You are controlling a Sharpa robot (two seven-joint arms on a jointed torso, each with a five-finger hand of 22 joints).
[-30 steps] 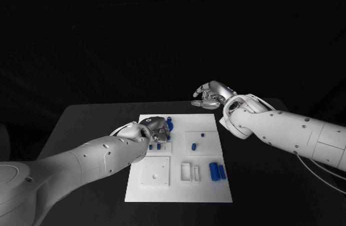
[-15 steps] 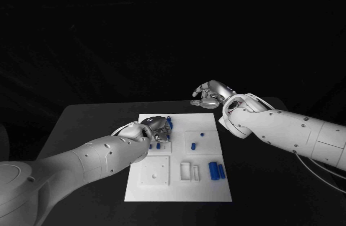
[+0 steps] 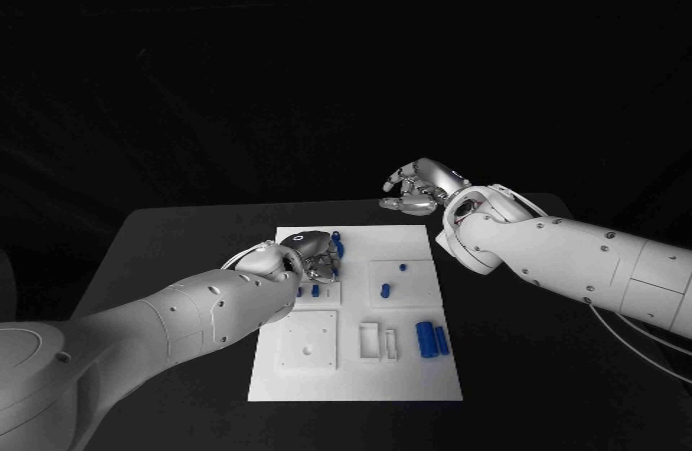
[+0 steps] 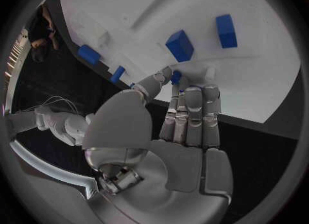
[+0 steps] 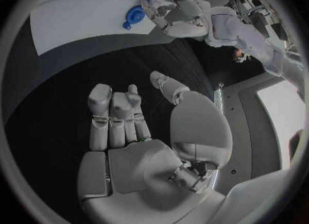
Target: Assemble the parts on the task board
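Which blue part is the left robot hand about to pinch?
The small blue part between the left robot hand's fingertips; the other blue parts lie untouched on the task board.

Blue parts [image 3: 430, 340] on a white task board [image 3: 361, 381], black table [image 3: 173, 241], silver robot hand [image 3: 307, 255].

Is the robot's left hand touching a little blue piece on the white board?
Touching. The left wrist view shows the silver left hand about to pinch a small blue part between thumb and fingertip, over the white task board.
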